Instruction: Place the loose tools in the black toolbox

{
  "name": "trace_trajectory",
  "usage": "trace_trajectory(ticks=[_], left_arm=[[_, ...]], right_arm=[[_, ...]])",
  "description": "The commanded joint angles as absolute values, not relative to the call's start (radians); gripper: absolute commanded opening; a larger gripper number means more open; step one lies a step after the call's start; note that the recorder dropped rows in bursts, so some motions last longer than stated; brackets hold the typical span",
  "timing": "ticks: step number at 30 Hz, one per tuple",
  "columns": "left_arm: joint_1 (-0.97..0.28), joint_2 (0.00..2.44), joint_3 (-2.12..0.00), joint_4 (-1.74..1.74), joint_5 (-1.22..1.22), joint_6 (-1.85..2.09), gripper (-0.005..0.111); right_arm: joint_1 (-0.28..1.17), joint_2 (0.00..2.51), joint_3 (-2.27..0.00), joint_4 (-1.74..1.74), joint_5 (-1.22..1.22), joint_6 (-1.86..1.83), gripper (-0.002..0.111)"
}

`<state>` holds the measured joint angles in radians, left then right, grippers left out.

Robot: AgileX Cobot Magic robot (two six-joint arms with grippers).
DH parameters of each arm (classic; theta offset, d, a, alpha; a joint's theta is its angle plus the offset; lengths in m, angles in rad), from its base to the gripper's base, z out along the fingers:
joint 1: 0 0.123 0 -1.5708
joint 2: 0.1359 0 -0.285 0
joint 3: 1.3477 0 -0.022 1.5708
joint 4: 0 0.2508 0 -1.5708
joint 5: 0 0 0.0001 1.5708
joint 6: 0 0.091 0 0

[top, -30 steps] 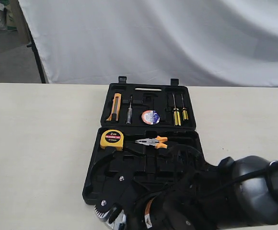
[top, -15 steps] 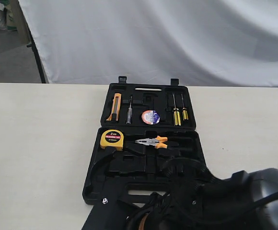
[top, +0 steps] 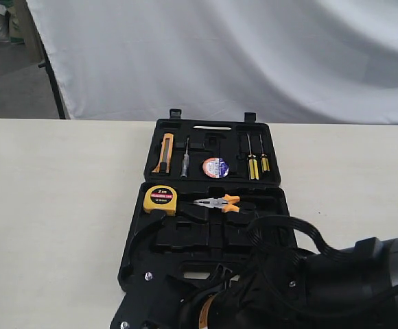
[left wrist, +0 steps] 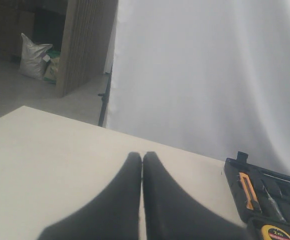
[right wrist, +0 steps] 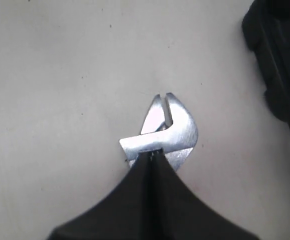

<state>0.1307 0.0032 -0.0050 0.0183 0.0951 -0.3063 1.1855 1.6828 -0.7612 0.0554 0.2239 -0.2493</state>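
R gripper (right wrist: 152, 153) is closed and empty above the silver adjustable wrench (right wrist: 174, 131). L gripper (left wrist: 142, 161) is closed and empty. We open the R gripper, then close it again.

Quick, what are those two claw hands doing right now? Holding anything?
Left gripper: closed, nothing between its fingers.
Right gripper: closed, nothing between its fingers.

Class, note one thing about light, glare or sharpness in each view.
Exterior view: soft, even light, but the right arm is a dark, detail-less mass before the toolbox. Left wrist view: left gripper is black and soft-edged. Right wrist view: glare whitens the wrench.
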Motion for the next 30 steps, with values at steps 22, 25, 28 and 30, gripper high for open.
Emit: trace_trajectory(ticks=[22,25,28,30], left_arm=[[0.156,0.0,-0.008,0.023,0.088,-0.311,0.001],[0.156,0.0,-0.008,0.023,0.088,-0.311,0.001],[0.156,0.0,-0.008,0.023,0.088,-0.311,0.001],[0.156,0.0,-0.008,0.023,0.088,-0.311,0.001]], right_arm=[[1.187,1.762,-0.826,0.048,0.201,-0.075,0.076],[1.187,1.806,-0.844,0.03,0.25,-0.082,0.076],[1.187,1.83,-0.862,0.0,0.299,-0.087,0.076],[1.187,1.83,-0.862,0.0,0.296,-0.093,0.073]])
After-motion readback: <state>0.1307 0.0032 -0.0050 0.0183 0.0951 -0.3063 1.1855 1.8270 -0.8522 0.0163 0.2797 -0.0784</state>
